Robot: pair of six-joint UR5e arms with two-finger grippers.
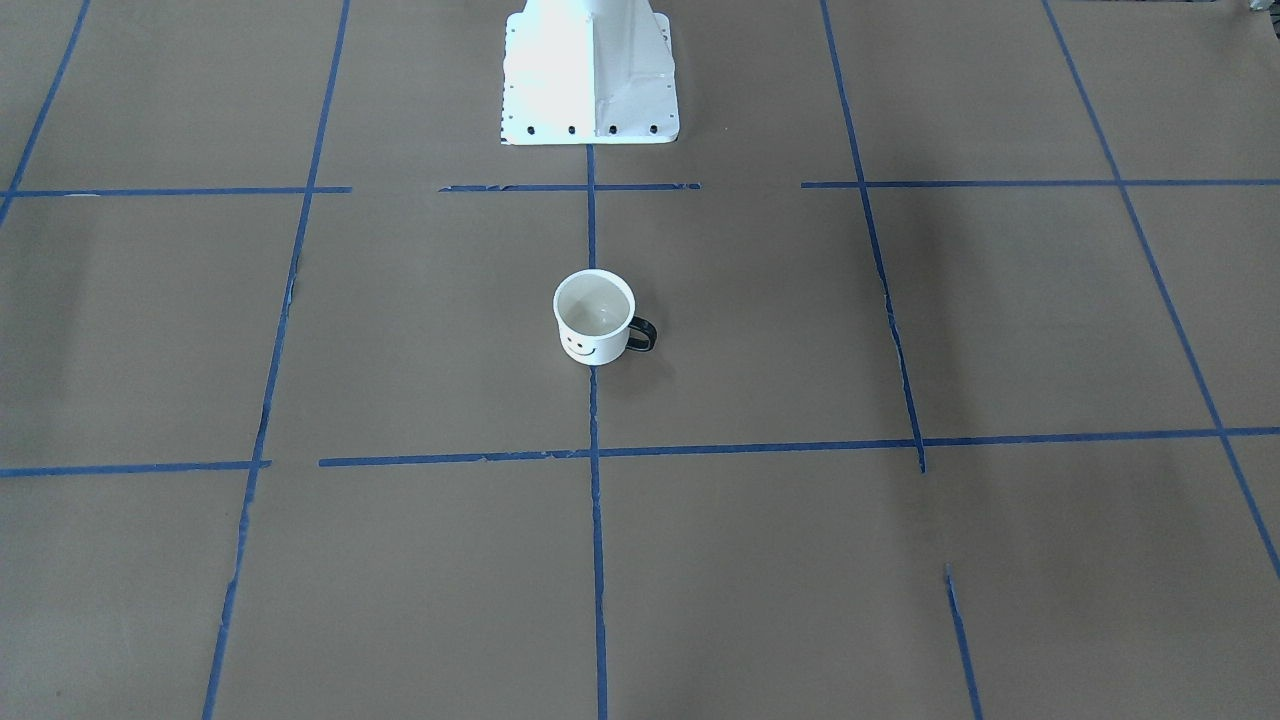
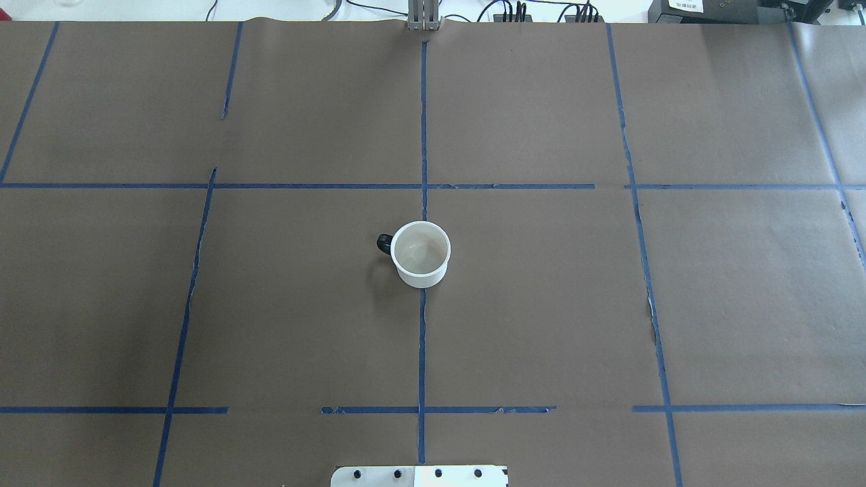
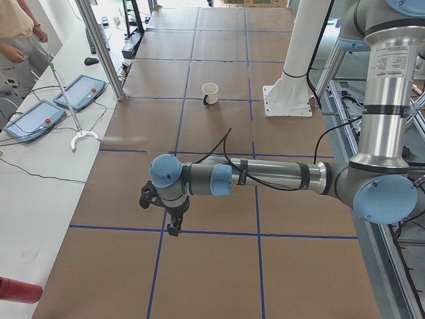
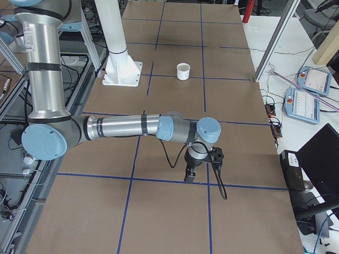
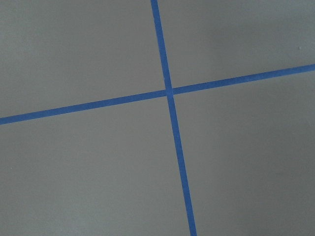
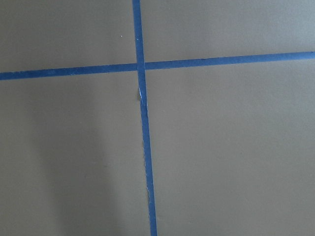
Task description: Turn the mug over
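Note:
The white mug (image 1: 594, 320) stands upright, mouth up, on the brown paper at the table's middle, on a blue tape line. Its smiley face points away from the robot and its black handle (image 1: 642, 334) points toward the robot's left. It also shows in the overhead view (image 2: 420, 256) and small in both side views (image 3: 210, 93) (image 4: 183, 71). The left gripper (image 3: 174, 229) hangs over the table's left end, far from the mug. The right gripper (image 4: 189, 179) hangs over the right end. Both are open. Both wrist views show only paper and tape.
The white robot base (image 1: 590, 75) stands at the table's robot-side edge, behind the mug. Blue tape lines (image 2: 422, 122) grid the paper. A person (image 3: 20, 40), control pendants (image 3: 80, 93) and a metal post (image 3: 99, 46) are on the operators' side.

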